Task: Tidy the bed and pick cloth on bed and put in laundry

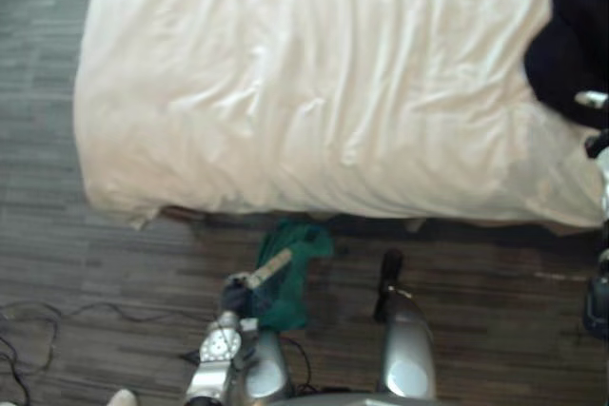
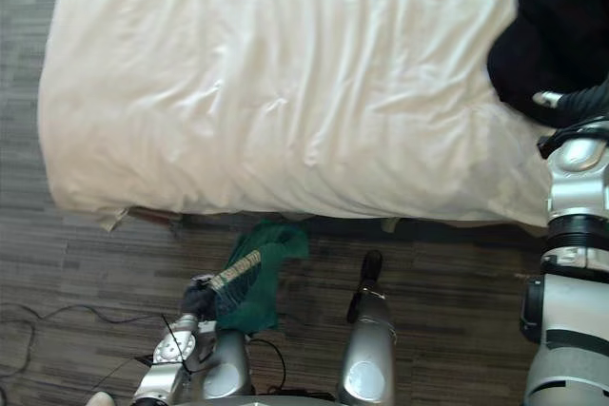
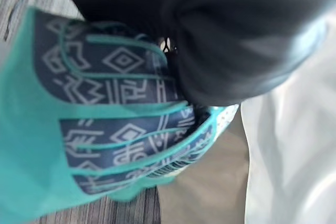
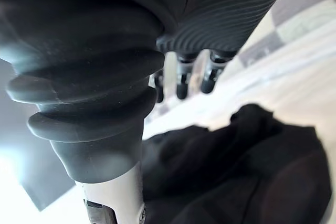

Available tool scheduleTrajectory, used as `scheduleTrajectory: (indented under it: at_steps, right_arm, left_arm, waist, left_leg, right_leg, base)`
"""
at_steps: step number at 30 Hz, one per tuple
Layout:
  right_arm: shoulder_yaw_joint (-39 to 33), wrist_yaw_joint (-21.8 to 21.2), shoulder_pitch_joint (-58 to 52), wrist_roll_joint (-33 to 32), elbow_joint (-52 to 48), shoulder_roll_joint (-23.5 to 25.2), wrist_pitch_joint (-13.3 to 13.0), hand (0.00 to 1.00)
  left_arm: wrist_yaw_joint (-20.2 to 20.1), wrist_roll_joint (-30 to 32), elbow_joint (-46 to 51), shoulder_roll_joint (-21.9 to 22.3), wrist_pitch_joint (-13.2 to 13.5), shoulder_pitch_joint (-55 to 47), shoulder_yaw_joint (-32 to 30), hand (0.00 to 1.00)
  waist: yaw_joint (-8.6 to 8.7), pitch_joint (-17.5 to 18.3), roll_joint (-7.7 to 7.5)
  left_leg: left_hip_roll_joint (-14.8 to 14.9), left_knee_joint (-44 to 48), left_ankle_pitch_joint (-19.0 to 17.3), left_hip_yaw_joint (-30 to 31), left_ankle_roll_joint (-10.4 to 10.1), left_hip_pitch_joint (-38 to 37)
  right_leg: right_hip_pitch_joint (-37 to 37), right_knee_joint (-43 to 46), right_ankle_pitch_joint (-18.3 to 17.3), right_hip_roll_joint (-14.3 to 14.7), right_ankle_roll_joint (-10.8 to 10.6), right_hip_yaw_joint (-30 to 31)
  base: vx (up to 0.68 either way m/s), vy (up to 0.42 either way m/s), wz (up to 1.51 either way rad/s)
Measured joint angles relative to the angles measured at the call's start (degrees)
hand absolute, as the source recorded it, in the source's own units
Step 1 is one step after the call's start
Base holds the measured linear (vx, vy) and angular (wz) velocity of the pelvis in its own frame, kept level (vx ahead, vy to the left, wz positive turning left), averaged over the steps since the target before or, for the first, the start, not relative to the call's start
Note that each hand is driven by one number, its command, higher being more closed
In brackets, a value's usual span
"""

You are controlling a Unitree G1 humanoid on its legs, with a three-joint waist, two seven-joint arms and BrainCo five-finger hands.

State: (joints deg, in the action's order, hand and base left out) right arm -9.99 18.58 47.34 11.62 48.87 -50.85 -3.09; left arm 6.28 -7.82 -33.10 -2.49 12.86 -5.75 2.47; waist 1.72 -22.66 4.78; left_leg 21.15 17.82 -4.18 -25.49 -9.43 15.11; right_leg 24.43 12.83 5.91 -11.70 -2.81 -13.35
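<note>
Nearest, green cloth hangs at left hand, 7 o'clock; grip, cannot tell. At 2 o'clock right hand, loosely spread, hovers by black cloth on bed; best gather a thick fold first.

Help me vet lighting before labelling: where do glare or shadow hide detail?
Left eye view: bright light bleaches the white sheet mid-bed, flattening folds; the black cloth reads as one dark mass. Right eye view: shadow below the sheet's edge darkens the floor. Left wrist view: the green cloth is evenly lit.
</note>
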Motion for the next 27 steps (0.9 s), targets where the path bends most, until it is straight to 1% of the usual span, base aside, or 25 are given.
scheduleTrajectory:
  at_steps: [1,2,3,4,5,7,8,9,10,11,12,13,14,16,17,19,23,26,27]
  right_arm:
    - [-0.3,-0.02,0.03,0.01,0.0,-0.49,0.0,0.0]
    - [-1.0,0.01,0.21,0.02,0.12,-2.24,-0.01,0.0]
    - [-1.19,0.02,0.89,0.07,0.97,-3.67,-0.04,0.0]
    - [-1.22,0.01,1.88,0.06,2.15,-4.58,-0.09,0.0]
    - [-1.04,0.01,5.15,0.05,5.47,-6.26,-0.09,0.0]
    - [0.13,-0.02,9.95,-0.01,10.09,-8.35,-0.08,0.0]
    - [2.39,-0.16,14.3,-0.33,13.07,-10.16,-0.08,0.0]
    - [4.71,-0.23,17.84,-0.55,14.48,-11.6,-0.12,0.0]
    - [6.33,-0.38,20.47,-0.58,15.24,-12.39,-0.21,0.0]
    - [8.89,-0.93,24.4,-0.86,15.48,-13.33,-0.41,0.0]
    - [10.55,-1.42,26.67,-0.99,15.45,-13.8,-0.68,0.0]
    - [10.8,-1.58,27.5,-1.0,15.38,-13.92,-0.87,0.0]
    - [11.07,-2.08,27.58,-0.98,15.25,-13.94,-0.81,0.0]
    - [11.3,-2.32,27.55,-0.98,14.16,-13.96,-0.74,0.0]
    - [11.81,-2.32,27.48,-0.97,13.21,-13.96,-0.68,0.0]
    - [14.16,-2.31,27.11,-0.81,8.54,-13.87,-0.82,0.0]
    - [16.2,-1.98,26.9,-0.78,4.71,-13.86,-0.92,0.0]
    - [19.31,-1.95,26.89,-0.88,1.59,-13.84,-1.03,0.0]
    - [19.82,-1.98,26.9,-1.02,1.45,-13.84,-1.04,0.0]
  left_arm:
    - [-0.04,0.01,-0.02,0.27,0.0,0.0,0.01,1.0]
    - [-0.12,0.02,0.06,0.38,0.1,0.03,0.01,1.0]
    - [-0.12,0.02,0.07,0.15,0.43,0.11,-0.01,1.0]
    - [-0.12,0.02,0.07,-0.04,0.66,0.12,-0.09,1.0]
    - [-0.11,0.01,0.04,-0.65,1.08,0.15,-0.3,1.0]
    - [-0.1,-0.01,0.02,-1.38,1.15,0.18,-0.3,1.0]
    - [-0.13,-0.04,0.01,-1.45,1.16,0.18,-0.21,1.0]
    - [-0.12,-0.06,0.01,-1.37,1.23,0.13,-0.04,1.0]
    - [-0.13,-0.13,0.01,-1.36,1.29,0.12,0.23,1.0]
    - [-0.15,-0.46,0.11,-1.36,1.54,0.14,0.62,1.0]
    - [-0.16,-0.5,0.24,-1.36,1.56,0.18,0.98,1.0]
    - [-0.19,-0.51,0.43,-1.34,1.56,0.2,1.35,1.0]
    - [-0.45,-0.5,0.63,-1.19,1.56,0.21,2.01,1.0]
    - [-1.12,-0.5,0.72,-0.84,1.56,0.26,2.47,1.0]
    - [-1.2,-0.5,0.74,-0.79,1.56,0.26,2.54,1.0]
    - [-1.2,-0.52,0.9,-0.59,1.57,0.24,2.46,1.0]
    - [-1.25,-0.6,1.71,-0.39,1.79,0.24,2.44,1.0]
    - [-1.26,-0.66,2.32,0.1,2.29,0.26,2.4,1.0]
    - [-1.26,-0.67,2.43,0.38,2.4,0.27,2.4,1.0]
  waist:
    - [0.36,0.06,0.16]
    - [1.02,0.15,0.64]
    - [1.41,0.11,0.74]
    - [1.71,0.13,0.85]
    - [2.41,-0.02,1.34]
    - [2.43,-0.46,2.36]
    - [2.38,-1.19,3.88]
    - [1.97,-1.68,5.17]
    - [1.77,-1.91,6.03]
    - [1.33,-2.36,7.21]
    - [0.91,-2.68,7.75]
    - [0.7,-3.01,7.89]
    - [0.51,-3.37,7.97]
    - [0.47,-3.46,7.86]
    - [0.48,-3.52,7.78]
    - [0.4,-3.6,7.68]
    - [0.44,-3.71,7.42]
    - [0.49,-3.76,7.09]
    - [0.49,-3.76,7.09]
  left_leg:
    - [-0.01,-1.04,0.18,-0.09,-0.25,-0.82]
    - [-0.35,-3.8,0.71,-0.7,-1.1,-2.94]
    - [-0.99,-5.03,1.05,-1.29,-1.09,-3.71]
    - [-1.47,-5.83,1.34,-1.53,-1.06,-3.86]
    - [-2.65,-7.61,2.21,-1.58,-1.21,-3.69]
    - [-3.85,-10.16,3.73,-1.51,-1.2,-3.31]
    - [-4.42,-12.38,5.16,-1.31,-1.16,-3.16]
    - [-4.87,-14.3,6.48,-1.23,-1.11,-2.86]
    - [-5.16,-15.62,7.39,-1.19,-1.08,-2.47]
    - [-5.59,-17.77,9.05,-1.22,-1.1,-1.57]
    - [-5.94,-19.42,10.41,-1.32,-1.01,-0.74]
    - [-6.22,-20.53,11.41,-1.33,-0.97,-0.42]
    - [-6.62,-22.05,12.47,-1.3,-1.06,0.03]
    - [-7.7,-23.14,13.19,-1.36,-1.01,0.37]
    - [-8.01,-23.14,13.19,-1.39,-1.01,0.47]
    - [-8.43,-23.17,13.28,-1.88,-1.16,0.72]
    - [-8.41,-23.3,13.57,-2.91,-1.65,1.37]
    - [-8.76,-23.49,13.78,-3.94,-1.97,3.2]
    - [-8.9,-23.48,14.02,-4.28,-2.37,3.5]
  right_leg:
    - [0.0,0.02,-0.09,0.41,0.13,0.25]
    - [0.0,0.05,-0.13,0.77,0.08,0.65]
    - [0.14,-0.02,-0.19,0.71,0.0,0.77]
    - [0.36,-0.11,-0.22,0.42,-0.04,0.86]
    - [1.11,-0.32,-0.26,-0.35,-0.12,0.79]
    - [1.88,-1.41,0.13,-0.83,-0.67,0.63]
    - [2.11,-2.23,0.44,-0.98,-1.06,0.02]
    - [3.01,-2.18,0.46,-1.08,-1.08,-0.26]
    - [3.87,-2.06,0.46,-1.15,-1.08,-0.42]
    - [5.67,-1.61,0.46,-1.21,-1.08,-0.58]
    - [7.7,-0.58,0.36,-1.34,-0.95,-0.56]
    - [9.01,0.38,0.09,-1.54,-0.59,-0.54]
    - [11.1,3.14,-1.11,-2.11,-0.16,-0.61]
    - [13.66,7.33,-3.34,-3.65,-0.2,-0.25]
    - [14.39,8.55,-3.9,-4.15,-0.14,-0.04]
    - [16.71,12.16,-5.93,-5.41,-0.34,1.0]
    - [19.15,15.43,-7.81,-6.5,-0.27,1.48]
    - [22.51,17.28,-8.37,-6.92,0.09,2.43]
    - [23.03,17.57,-8.4,-7.12,0.12,2.45]
  base:
    - [0.19,-0.074,-0.47]
    - [0.13,-0.023,-0.34]
    - [0.11,-0.008,-0.26]
    - [0.04,0.031,0.01]
    - [0.02,0.036,0.13]
    - [0.0,0.022,0.19]
    - [-0.03,0.0,0.2]
    - [-0.04,-0.004,0.22]
    - [-0.04,-0.015,0.17]
    - [-0.04,-0.025,0.13]
    - [-0.03,-0.026,0.12]
    - [-0.02,-0.028,0.16]
    - [-0.02,-0.022,0.21]
    - [-0.02,-0.037,0.23]
    - [-0.01,-0.074,0.16]
    - [0.0,-0.11,0.08]
    - [0.02,-0.098,0.04]
    - [0.02,-0.122,0.0]
    - [0.03,-0.129,0.09]
